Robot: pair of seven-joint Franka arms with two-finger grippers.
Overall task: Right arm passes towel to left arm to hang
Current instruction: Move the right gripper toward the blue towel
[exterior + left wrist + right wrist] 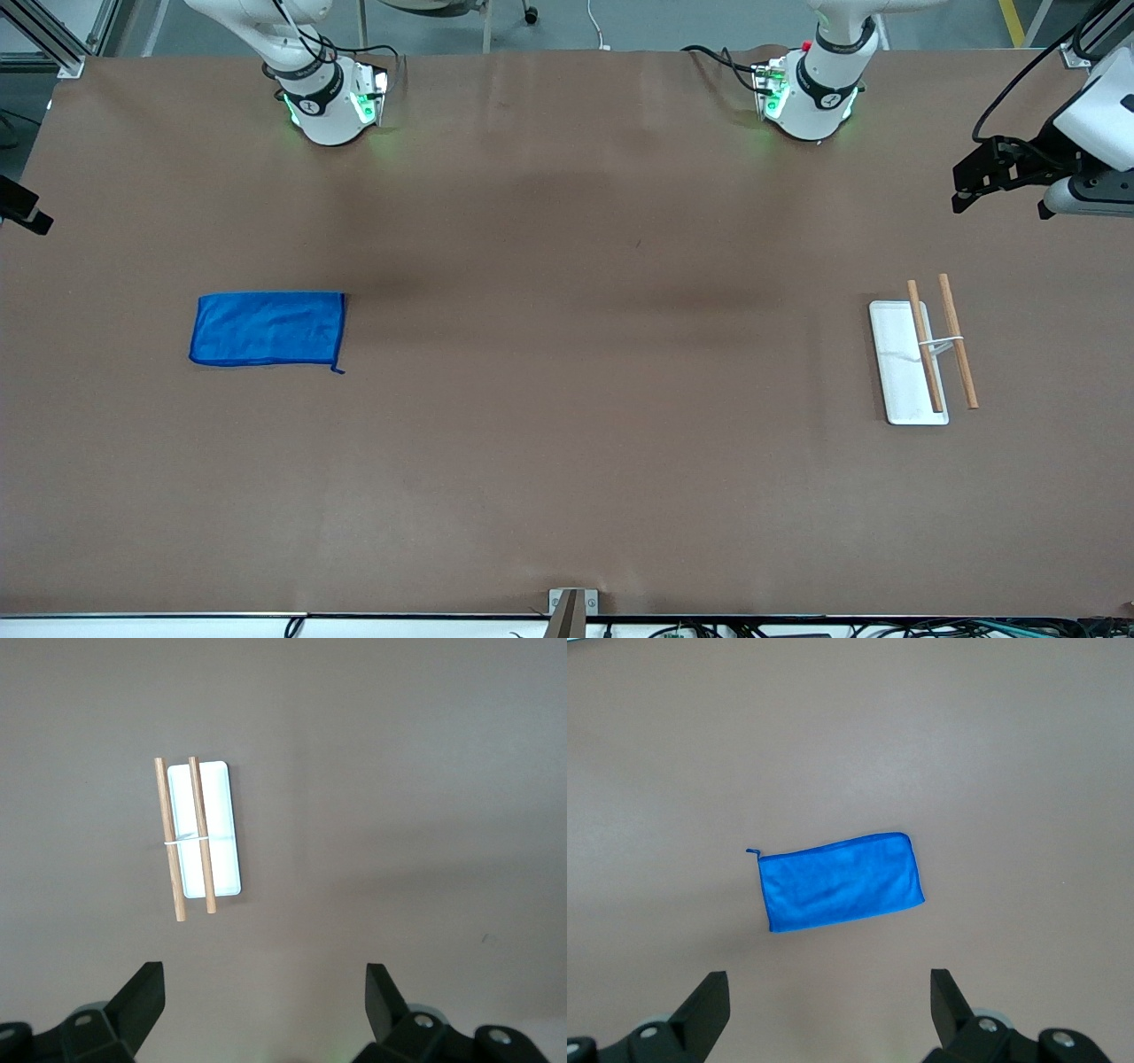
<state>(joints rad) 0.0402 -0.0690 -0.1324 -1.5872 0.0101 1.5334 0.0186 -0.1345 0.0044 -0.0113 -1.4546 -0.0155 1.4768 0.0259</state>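
Towel [267,329]: flat on the counter [567,443] at the right arm's end, untouched, loose thread at one corner. Below the right end effector and a little ahead of its fingers in the wrist view.

Right end effector [829,1010]: fingers spread wide, nothing between them, high over the counter with the towel under its camera. It does not show clearly in the front view.

Left end effector [266,1001]: fingers apart, empty, raised near the counter's edge at the left arm's end. Waiting.

Rack [926,354]: white base with two wooden bars tied by a thin white crosspiece, well clear below the left end effector.

Stage: nothing begun, by my reading; pickup comes first.

Risk, pickup: cloth lies thin and flat. Fingers may skid over it or catch only one layer, so it unfolds and droops.

Risk, handover: towel and rack are well apart. A limp hanging edge gives the left fingers a poor target; release too soon and it drops.

Risk, hanging: bars look light; dragging cloth could shift the rack.

Surface: brown, matte, smooth, faint creases.

Room: grey floor past the bases, cables, aluminium framing.
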